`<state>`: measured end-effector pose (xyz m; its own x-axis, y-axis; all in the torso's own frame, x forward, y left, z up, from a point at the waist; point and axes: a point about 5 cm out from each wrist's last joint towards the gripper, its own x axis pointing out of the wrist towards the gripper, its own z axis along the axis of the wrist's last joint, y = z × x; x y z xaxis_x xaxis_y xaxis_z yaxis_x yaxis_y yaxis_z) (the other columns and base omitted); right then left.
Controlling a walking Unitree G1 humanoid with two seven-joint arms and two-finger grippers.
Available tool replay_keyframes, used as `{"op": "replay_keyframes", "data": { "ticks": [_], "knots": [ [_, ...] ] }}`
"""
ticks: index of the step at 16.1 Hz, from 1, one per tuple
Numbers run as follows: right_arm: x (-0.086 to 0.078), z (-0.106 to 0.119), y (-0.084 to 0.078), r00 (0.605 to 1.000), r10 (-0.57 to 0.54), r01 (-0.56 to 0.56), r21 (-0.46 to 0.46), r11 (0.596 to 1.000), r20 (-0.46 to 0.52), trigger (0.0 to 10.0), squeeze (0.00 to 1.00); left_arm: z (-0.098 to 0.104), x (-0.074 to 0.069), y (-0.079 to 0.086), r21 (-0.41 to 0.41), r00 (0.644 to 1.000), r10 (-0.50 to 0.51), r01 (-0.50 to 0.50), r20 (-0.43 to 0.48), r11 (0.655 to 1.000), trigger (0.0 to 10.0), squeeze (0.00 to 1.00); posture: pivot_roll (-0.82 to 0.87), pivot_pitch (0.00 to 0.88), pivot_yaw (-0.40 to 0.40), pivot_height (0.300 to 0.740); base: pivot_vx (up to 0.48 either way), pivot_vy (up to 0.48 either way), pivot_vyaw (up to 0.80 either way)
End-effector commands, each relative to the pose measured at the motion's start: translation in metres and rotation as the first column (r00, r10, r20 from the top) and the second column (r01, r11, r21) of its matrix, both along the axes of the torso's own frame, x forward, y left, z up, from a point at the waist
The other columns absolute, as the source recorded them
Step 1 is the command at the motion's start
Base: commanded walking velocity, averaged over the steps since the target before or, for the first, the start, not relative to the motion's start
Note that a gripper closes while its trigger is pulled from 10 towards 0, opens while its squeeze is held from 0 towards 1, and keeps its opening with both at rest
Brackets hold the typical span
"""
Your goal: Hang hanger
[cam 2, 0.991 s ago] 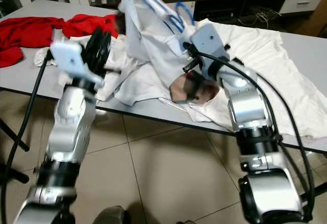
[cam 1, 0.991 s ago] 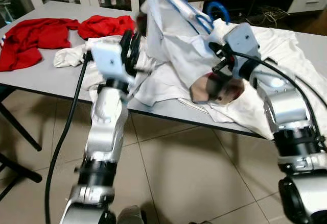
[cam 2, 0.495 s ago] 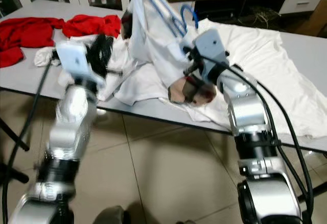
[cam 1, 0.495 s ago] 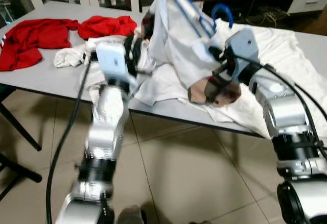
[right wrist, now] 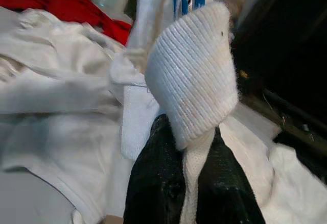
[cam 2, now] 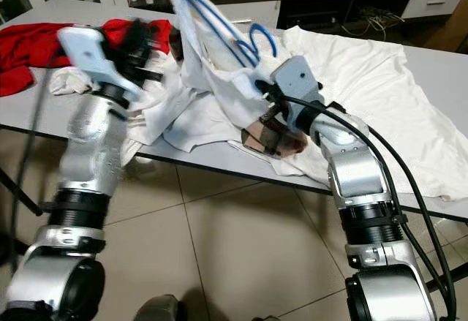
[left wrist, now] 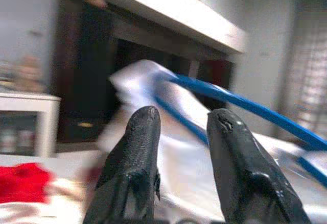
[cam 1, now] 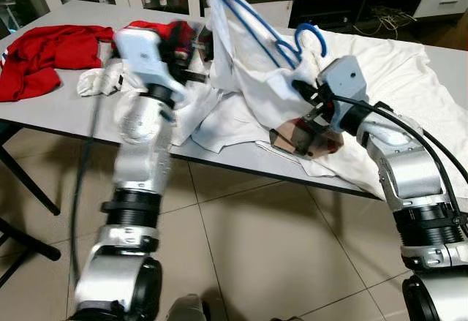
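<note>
Right wrist view has the right gripper [right wrist: 190, 157] pinched tight on the ribbed collar [right wrist: 196, 96] of the white shirt [cam 1: 256, 72]; the blue hanger [cam 1: 274, 32] sits inside it, raised above the table [cam 1: 66, 120]. Left gripper [left wrist: 181, 132] hovers near the hanger, fingers a little apart, holding nothing. I'd keep the collar grip firm and slide the hanger in slowly; no containers around.

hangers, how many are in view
1: a blue hanger inside the white shirt lifted over the table. Others may be hidden under cloth.
</note>
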<state>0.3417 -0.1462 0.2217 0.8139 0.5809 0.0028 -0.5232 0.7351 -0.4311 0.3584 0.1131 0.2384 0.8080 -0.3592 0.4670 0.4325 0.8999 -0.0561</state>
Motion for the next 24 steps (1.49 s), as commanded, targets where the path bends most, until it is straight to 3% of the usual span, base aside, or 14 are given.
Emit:
{"op": "replay_keyframes", "data": {
  "ticks": [1, 11, 12, 13, 19, 24],
  "knots": [
    [-0.005, 0.007, 0.005, 0.998, 0.044, -0.044, -0.001, 0.999, 0.044, 0.0, 0.0, -0.006, -0.001, -0.007, 0.018, 0.999, -0.047, 0.048, -0.019, 0.999, 10.0, 1.0, 0.15, 0.019, 0.008, 0.74, 0.0, 0.0, 0.0],
    [-0.018, 0.006, 0.014, 0.986, 0.155, -0.154, -0.025, 0.988, 0.053, 0.0, 0.0, -0.005, 0.012, 0.022, -0.023, 0.987, 0.149, -0.15, -0.055, 0.988, 10.0, 0.97, 0.16, 0.006, 0.005, 0.74, 0.0, 0.0, 0.0],
    [-0.019, 0.006, 0.016, 0.985, 0.166, -0.165, -0.027, 0.986, 0.052, 0.0, 0.0, -0.003, 0.013, 0.023, -0.023, 0.987, 0.151, -0.152, -0.052, 0.988, 10.0, 0.13, 0.16, 0.004, 0.005, 0.74, 0.0, 0.0, 0.0],
    [-0.02, 0.006, 0.016, 0.984, 0.171, -0.17, -0.029, 0.985, 0.052, 0.0, 0.0, -0.003, 0.014, 0.023, -0.024, 0.987, 0.149, -0.15, -0.052, 0.988, 10.0, 0.0, 0.16, 0.004, 0.005, 0.74, 0.0, 0.0, 0.0],
    [-0.031, 0.004, 0.023, 0.966, 0.254, -0.252, -0.047, 0.967, 0.048, 0.0, 0.0, -0.007, 0.022, 0.025, -0.026, 0.984, 0.146, -0.15, -0.1, 0.988, 10.0, 0.0, 0.16, 0.002, 0.011, 0.74, 0.0, 0.0, 0.0],
    [-0.037, 0.006, 0.027, 0.954, 0.297, -0.295, -0.052, 0.954, 0.048, 0.0, 0.0, -0.01, 0.027, 0.021, -0.033, 0.989, 0.082, -0.086, -0.122, 0.996, 10.0, 0.0, 0.15, 0.0, 0.013, 0.74, 0.0, 0.0, 0.0]
  ]
}}
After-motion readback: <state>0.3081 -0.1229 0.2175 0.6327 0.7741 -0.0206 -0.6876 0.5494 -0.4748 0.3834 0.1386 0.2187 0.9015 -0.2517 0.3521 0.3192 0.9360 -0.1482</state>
